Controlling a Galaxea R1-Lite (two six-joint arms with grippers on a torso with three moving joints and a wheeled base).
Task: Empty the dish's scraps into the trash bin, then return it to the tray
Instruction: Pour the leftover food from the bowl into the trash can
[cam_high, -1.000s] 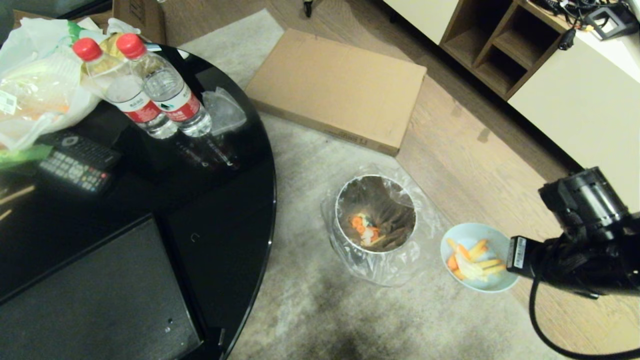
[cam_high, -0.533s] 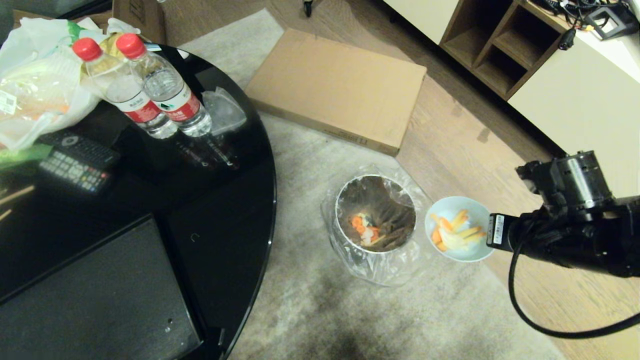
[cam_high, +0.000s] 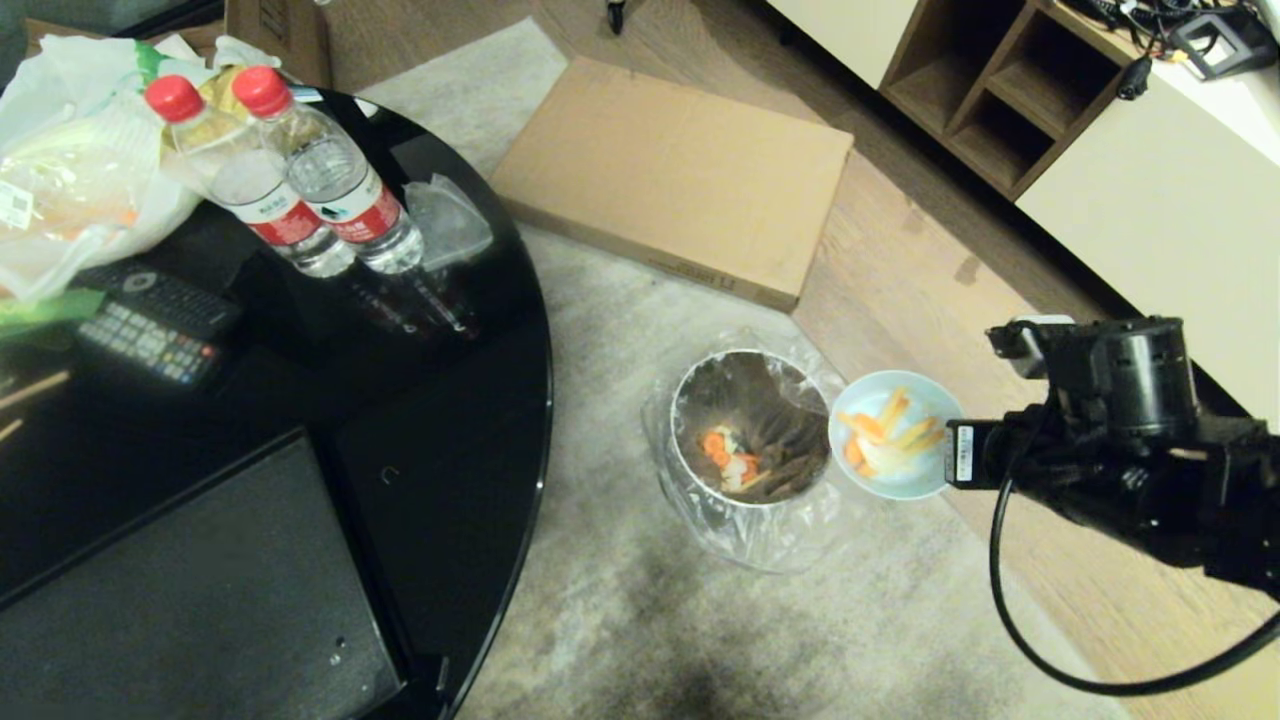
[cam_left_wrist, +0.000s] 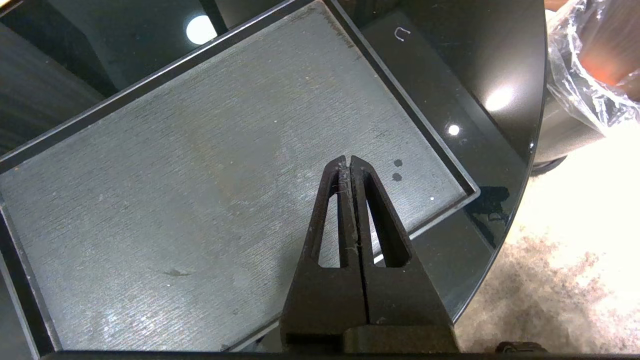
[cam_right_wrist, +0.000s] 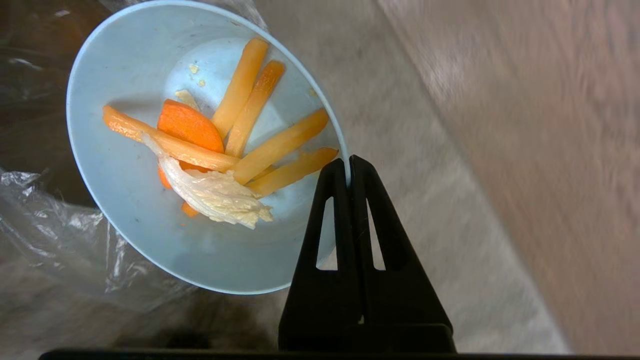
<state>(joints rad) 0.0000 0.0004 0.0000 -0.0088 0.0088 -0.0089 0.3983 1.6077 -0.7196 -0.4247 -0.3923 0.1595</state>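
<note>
Right hand (cam_right_wrist: 348, 167) pinches dish (cam_high: 893, 436) rim beside bin (cam_high: 751, 440); scraps (cam_right_wrist: 225, 145) inside. Advice: centre over opening, then tip. Left hand (cam_left_wrist: 348, 165) closed, empty.

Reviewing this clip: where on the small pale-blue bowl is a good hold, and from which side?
On the thin rim of the small round pale-blue bowl, from the side away from the shiny metal trash bin, as the right pincer does now, shut on it. The wall is thin enough to pinch, and the orange and pale scraps can likely slide out of the free far side.
</note>
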